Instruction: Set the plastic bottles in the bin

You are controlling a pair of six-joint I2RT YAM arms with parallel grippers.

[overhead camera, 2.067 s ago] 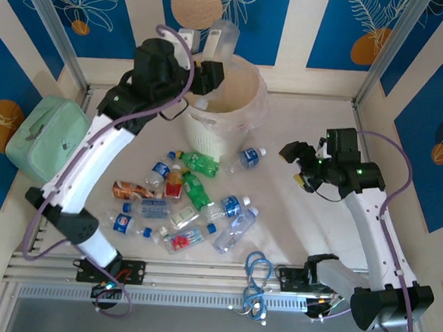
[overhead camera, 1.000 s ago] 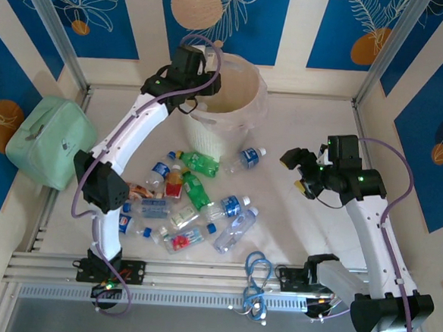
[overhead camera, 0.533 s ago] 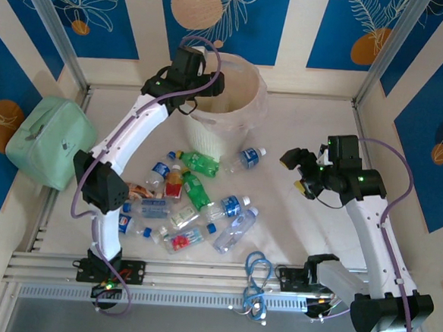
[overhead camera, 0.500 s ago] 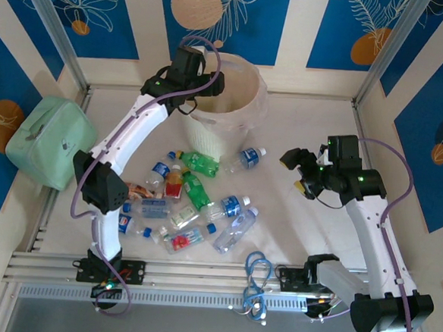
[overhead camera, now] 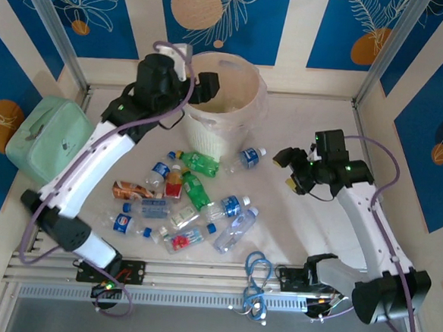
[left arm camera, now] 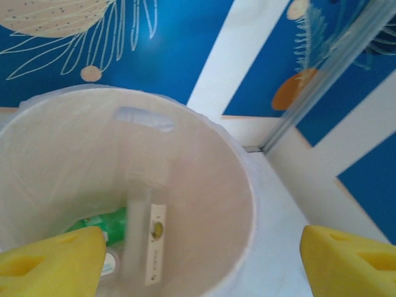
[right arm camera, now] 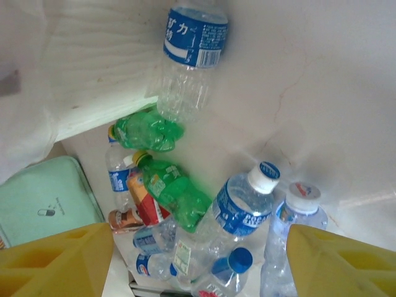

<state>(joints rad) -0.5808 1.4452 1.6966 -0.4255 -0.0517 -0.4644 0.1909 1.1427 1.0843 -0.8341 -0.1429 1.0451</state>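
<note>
Now I log: left jaws sprung wide, empty, clear bottle [left arm camera: 140, 213] dropped into bin [left arm camera: 249, 204]; right jaws gaping, empty, above bottles [right arm camera: 244, 207] on tabletop [right arm camera: 315, 93].

Right side of bin [overhead camera: 239, 84] mouth is open; left arm [overhead camera: 101, 146] hangs over its left rim. Bottles [overhead camera: 192, 202] clutter table centre, right up to bin's foot. Bare table [overhead camera: 301, 118] btwn bin & right arm [overhead camera: 369, 214]; cable coil [overhead camera: 255, 278] at near edge.
</note>
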